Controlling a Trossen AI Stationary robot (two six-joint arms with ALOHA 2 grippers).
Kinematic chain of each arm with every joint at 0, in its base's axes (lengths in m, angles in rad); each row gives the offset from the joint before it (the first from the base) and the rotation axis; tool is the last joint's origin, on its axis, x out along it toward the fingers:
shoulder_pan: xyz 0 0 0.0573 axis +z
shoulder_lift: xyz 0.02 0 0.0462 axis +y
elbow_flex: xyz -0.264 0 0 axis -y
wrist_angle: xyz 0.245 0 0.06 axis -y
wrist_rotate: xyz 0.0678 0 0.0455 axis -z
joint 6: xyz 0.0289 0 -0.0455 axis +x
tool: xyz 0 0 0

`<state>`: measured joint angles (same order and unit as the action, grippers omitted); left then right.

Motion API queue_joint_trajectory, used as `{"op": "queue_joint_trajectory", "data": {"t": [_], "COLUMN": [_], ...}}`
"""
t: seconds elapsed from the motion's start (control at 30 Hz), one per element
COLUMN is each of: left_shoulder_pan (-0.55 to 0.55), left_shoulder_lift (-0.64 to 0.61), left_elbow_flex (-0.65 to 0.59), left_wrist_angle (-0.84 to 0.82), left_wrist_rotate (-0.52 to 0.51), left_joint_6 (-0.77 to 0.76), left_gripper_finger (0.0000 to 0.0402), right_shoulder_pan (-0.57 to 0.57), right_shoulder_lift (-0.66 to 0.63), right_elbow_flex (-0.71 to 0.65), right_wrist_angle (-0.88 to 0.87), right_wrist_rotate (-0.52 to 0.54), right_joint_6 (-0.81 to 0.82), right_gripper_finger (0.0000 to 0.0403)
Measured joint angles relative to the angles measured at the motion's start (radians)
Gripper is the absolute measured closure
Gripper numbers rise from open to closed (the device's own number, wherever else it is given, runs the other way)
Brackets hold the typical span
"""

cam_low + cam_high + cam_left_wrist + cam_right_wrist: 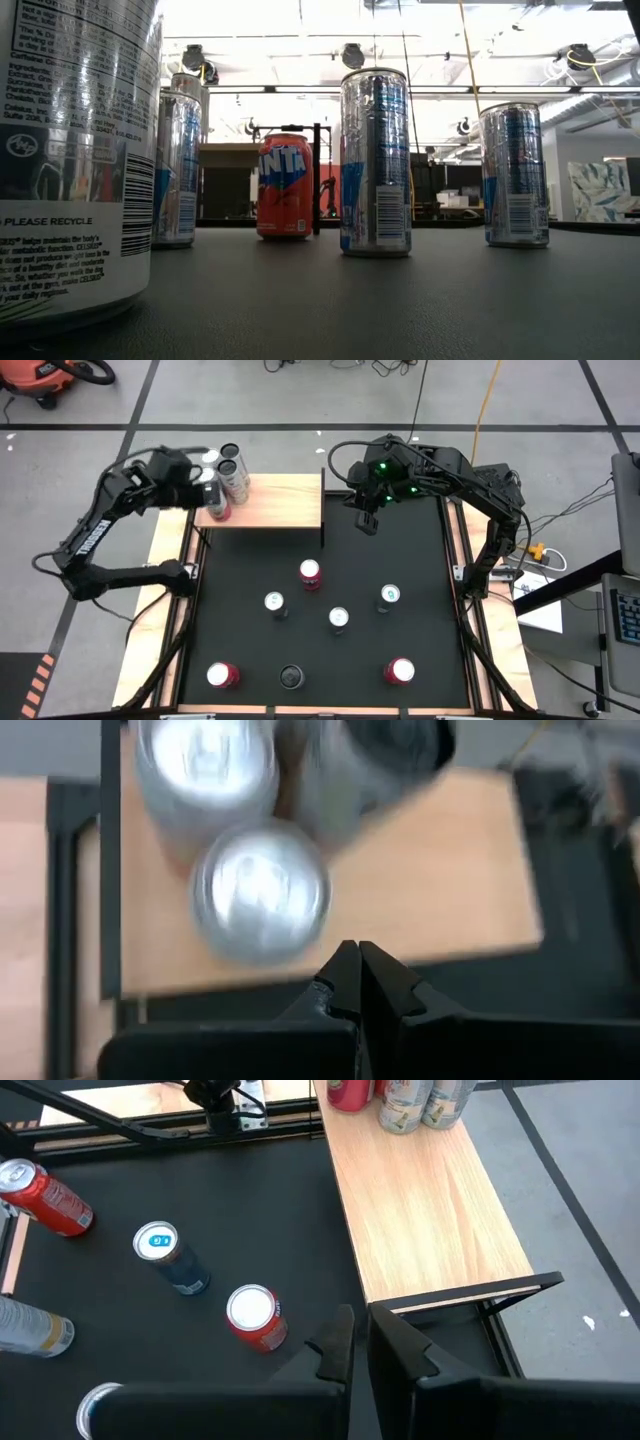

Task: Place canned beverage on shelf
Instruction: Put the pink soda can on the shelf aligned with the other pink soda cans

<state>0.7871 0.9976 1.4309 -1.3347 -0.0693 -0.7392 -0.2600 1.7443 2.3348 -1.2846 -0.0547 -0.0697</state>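
Observation:
The pale wood shelf (275, 502) stands at the table's far edge, left of centre. A cluster of cans (228, 478) stands upright on its left end; the left wrist view shows three, the nearest a silver-topped can (262, 890). My left gripper (200, 492) hovers shut and empty beside that cluster, its fingertips (358, 960) over the shelf's edge, apart from the cans. My right gripper (366, 520) hangs shut and empty over the black mat, just off the shelf's right end (450, 1270).
Several more cans stand upright on the black mat (430, 560): a red one (310, 572) near the shelf, three (339, 619) mid-mat, three (291, 677) along the near edge. The shelf's right half is bare wood (430, 1200).

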Motion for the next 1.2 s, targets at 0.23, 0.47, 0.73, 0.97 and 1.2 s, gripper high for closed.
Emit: {"op": "queue_joint_trajectory", "data": {"t": [0.23, 0.47, 0.73, 0.97, 1.2], "left_shoulder_pan": [-0.097, -0.096, -0.096, -0.096, -0.096], "left_shoulder_lift": [-0.002, 0.055, 0.116, 0.116, 0.1], "left_elbow_flex": [0.0, 0.0, -0.013, -0.027, -0.029], "left_wrist_angle": [0.012, 0.01, 0.0, -0.007, -0.033], "left_wrist_rotate": [-0.141, -0.221, -0.226, -0.243, -0.251], "left_joint_6": [-0.118, -0.111, -0.085, -0.111, -0.12], "left_gripper_finger": [0.0402, 0.0402, 0.0402, 0.0401, 0.0402], "right_shoulder_pan": [0.0, 0.0, 0.0, 0.0, 0.0], "right_shoulder_lift": [0.0, 0.0, 0.0, 0.0, 0.0], "right_elbow_flex": [0.0, 0.0, 0.001, 0.001, 0.001], "right_wrist_angle": [0.0, 0.0, -0.011, -0.044, -0.045], "right_wrist_rotate": [-0.001, -0.002, -0.003, -0.003, -0.003], "right_joint_6": [-0.027, -0.027, -0.011, -0.01, -0.013], "right_gripper_finger": [0.0392, 0.0392, 0.0392, 0.0392, 0.0392]}}
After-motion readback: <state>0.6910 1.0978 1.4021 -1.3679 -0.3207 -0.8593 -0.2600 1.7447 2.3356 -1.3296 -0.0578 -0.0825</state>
